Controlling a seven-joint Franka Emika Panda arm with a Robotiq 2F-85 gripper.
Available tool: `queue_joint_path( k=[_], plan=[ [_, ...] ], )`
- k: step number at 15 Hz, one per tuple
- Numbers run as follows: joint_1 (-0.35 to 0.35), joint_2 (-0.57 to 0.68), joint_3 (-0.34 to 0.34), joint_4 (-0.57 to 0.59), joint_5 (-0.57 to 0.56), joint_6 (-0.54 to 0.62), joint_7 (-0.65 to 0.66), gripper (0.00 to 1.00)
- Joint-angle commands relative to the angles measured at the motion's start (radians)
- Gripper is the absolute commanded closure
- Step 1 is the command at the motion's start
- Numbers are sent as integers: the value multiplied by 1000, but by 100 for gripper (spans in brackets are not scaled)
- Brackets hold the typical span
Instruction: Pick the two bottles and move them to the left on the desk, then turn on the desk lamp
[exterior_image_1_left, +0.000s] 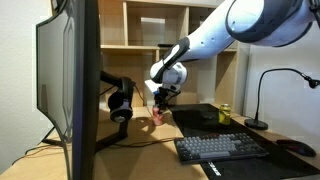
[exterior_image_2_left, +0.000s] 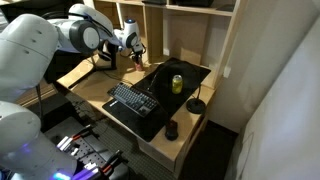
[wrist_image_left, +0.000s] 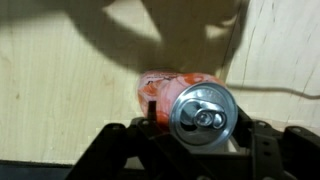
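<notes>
Jaws clamped on pinkish-red can (wrist_image_left: 195, 105), a finger on each side, above bare wood table (wrist_image_left: 60, 70); yellow-green can (exterior_image_1_left: 224, 114) upright on black mat (exterior_image_2_left: 195, 78), near lamp (exterior_image_1_left: 256, 123)

Exterior view at desk height, close in: monitor (exterior_image_1_left: 70, 80) at 9 o'clock, desk lamp (exterior_image_1_left: 256, 123) at 3, facing the shelf unit (exterior_image_1_left: 145, 25). Exterior view high, farther off, angled down on the desk (exterior_image_2_left: 92, 88). Both share the keyboard (exterior_image_1_left: 222, 148) and lamp. Wrist view looks straight down, very near — pinkish-red can (wrist_image_left: 185, 100) at 6 o'clock.
</notes>
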Motion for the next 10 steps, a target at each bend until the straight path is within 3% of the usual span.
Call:
queue_joint_path(
  k=[1,4,10],
  plan=[
    [-5,-39,14,-87,0,56,-16,8],
    [-10,-55,17,-104,2,35,-22,0],
    [-32,-111,18,-107,8,-8,-23,0]
  ],
)
